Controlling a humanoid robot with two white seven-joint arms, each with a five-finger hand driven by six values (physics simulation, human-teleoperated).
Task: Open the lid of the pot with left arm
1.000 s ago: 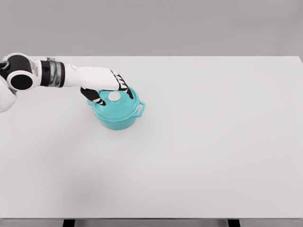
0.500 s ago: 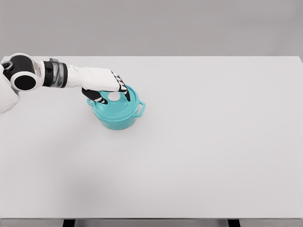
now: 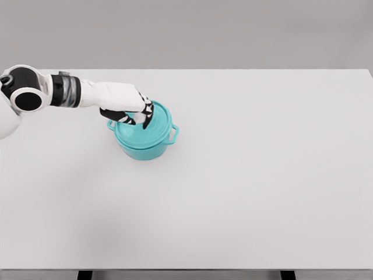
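White tabletop (image 3: 245,175), grey backdrop: teal pot (image 3: 145,143) sits directly beneath the left hand (image 3: 131,108).
Fingers (image 3: 145,119) are pinched on the white lid knob (image 3: 140,118); the lid (image 3: 154,128) should be lifted straight up so the pot is not dragged.

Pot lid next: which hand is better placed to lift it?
Left. The left hand is over the teal pot, its fingers curled around the white knob on the lid. No right arm shows in the head view.
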